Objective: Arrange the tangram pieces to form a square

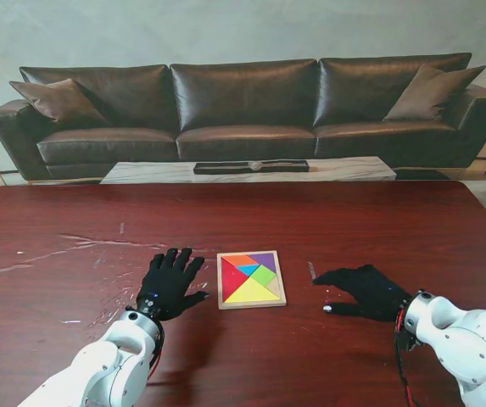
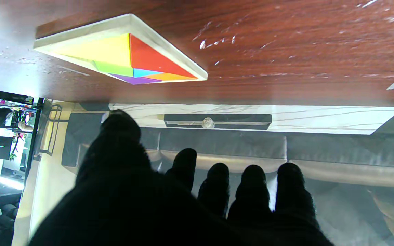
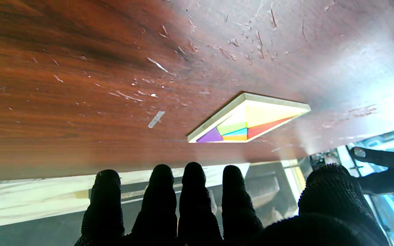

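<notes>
Pieces of the tangram (image 1: 251,279) sit packed inside the wooden tray (image 1: 252,303), in the middle of the dark red table (image 1: 73,220), between my two hands. From the stand's view I count a red triangle (image 1: 231,276), a yellow triangle (image 1: 254,292), a green piece (image 1: 264,274), a small blue one (image 1: 248,270), an orange one (image 1: 240,260) and a purple one (image 1: 264,259). They fill the tray edge to edge and make a neat square. I see no loose piece lying on the table, though a very small one could be hard to spot.

My left hand (image 1: 170,282) hovers just beside the tray's left side, fingers spread, holding nothing. My right hand (image 1: 363,290) hovers above the table to the right of the tray, a bit farther off, fingers loose and spread, with nothing in it too. A small pale scrap (image 1: 311,271) lies on the table near its fingertips; it does not look like a puzzle piece.

Both wrist views show the tray lying flat, with all the colours level with each other.

I think the job is nearly done. What is left is to fill the bare spot, check that each piece sits fully down, and then pull my hands back.
</notes>
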Available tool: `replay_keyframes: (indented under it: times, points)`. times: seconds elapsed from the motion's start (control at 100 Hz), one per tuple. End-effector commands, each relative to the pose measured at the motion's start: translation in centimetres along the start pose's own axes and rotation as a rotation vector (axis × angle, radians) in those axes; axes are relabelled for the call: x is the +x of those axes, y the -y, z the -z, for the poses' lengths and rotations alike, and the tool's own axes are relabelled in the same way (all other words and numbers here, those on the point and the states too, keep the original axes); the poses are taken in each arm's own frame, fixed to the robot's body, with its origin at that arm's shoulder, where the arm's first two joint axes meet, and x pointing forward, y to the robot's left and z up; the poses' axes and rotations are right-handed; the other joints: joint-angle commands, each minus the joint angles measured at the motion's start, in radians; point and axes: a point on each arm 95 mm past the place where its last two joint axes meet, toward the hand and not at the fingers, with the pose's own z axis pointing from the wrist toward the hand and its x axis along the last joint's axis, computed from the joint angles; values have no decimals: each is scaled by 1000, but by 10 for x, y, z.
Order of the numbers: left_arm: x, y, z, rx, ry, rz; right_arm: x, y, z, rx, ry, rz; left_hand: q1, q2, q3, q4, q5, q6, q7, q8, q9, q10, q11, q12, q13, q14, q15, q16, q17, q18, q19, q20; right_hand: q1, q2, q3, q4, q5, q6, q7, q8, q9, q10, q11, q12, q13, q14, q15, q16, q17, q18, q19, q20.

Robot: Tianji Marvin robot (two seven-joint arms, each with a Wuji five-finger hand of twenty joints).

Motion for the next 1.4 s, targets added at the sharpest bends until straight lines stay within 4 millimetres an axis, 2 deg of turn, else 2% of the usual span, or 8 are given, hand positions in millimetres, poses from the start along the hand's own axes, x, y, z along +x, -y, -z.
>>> replay_keyframes:
  times: [0.0, 0.07, 0.17, 0.21, 0.26, 0.39, 0.85, 1.39]
  points:
    - [-4, -2, 5, -6, 4, -6, 3, 4, 0, 15, 3, -5, -37, 37, -13, 45, -51, 20, -39, -8, -45, 39, -44, -35, -47, -20, -50, -17, -8, -20, -61, -26, -35, 1, 3, 22, -21, 26, -27, -25, -44, 14, -34, -21, -36, -27, -12, -19, -17, -22, -20, -32]
    - [-8, -3, 8, -19, 4, -5, 3, 5, 1, 23, 9, -8, -51, 41, -14, 45, -67, 33, -53, -7, -49, 41, -50, -76, -55, -23, -74, -21, -8, -32, -104, -29, -38, 0, 3, 21, -21, 44, -35, -34, -49, 23, -44, -27, -45, -31, -15, -23, -20, -28, -23, -34]
    - [-12, -4, 13, -48, 3, 1, 3, 6, 2, 32, 18, -14, -74, 47, -16, 46, -83, 43, -85, -13, -57, 45, -62, -159, -57, -26, -99, -85, -8, -44, -195, -31, -43, -1, 3, 21, -17, 54, -52, -53, -47, 29, -72, -41, -57, -31, -21, -31, -23, -36, -29, -37]
    - [-14, -4, 15, -61, 2, 7, 3, 6, 2, 38, 21, -15, -83, 49, -16, 47, -83, 47, -95, -47, -62, 45, -67, -203, -63, -36, -108, -161, -7, -50, -248, -27, -44, -2, 3, 21, -17, 59, -54, -57, -48, 33, -78, -43, -61, -31, -23, -34, -24, -38, -30, -38]
    - [-16, -4, 18, -79, 2, 14, 3, 6, 2, 47, 23, -17, -91, 50, -16, 48, -82, 52, -100, -76, -66, 49, -73, -233, -66, -37, -117, -207, -6, -56, -287, -28, -46, -3, 3, 21, -17, 62, -60, -65, -48, 38, -95, -51, -69, -30, -25, -38, -27, -44, -35, -41]
    - [-20, -2, 23, -119, -1, 13, 4, 7, 1, 58, 24, -23, -107, 54, -16, 50, -81, 63, -111, -147, -71, 55, -81, -282, -72, -35, -129, -276, 2, -60, -344, -53, -50, -6, 3, 21, -19, 68, -66, -74, -48, 44, -114, -60, -80, -27, -28, -43, -29, -59, -40, -45]
    - [-27, 0, 28, -142, -10, 45, 6, 9, -2, 62, 31, -42, -98, 50, -14, 51, -79, 63, -108, -178, -71, 50, -81, -283, -72, -39, -126, -279, 5, -71, -359, -100, -56, -8, 5, 21, -15, 98, -127, -112, -58, 51, -161, -79, -113, -26, -36, -57, -34, -73, -59, -58]
    - [-29, 1, 28, -128, -9, 42, 7, 10, -2, 66, 37, -44, -86, 53, -14, 50, -80, 61, -102, -171, -71, 48, -81, -283, -72, -41, -126, -280, 6, -75, -351, -113, -56, -8, 5, 21, -10, 92, -131, -108, -53, 49, -157, -77, -112, -26, -32, -58, -33, -71, -56, -58]
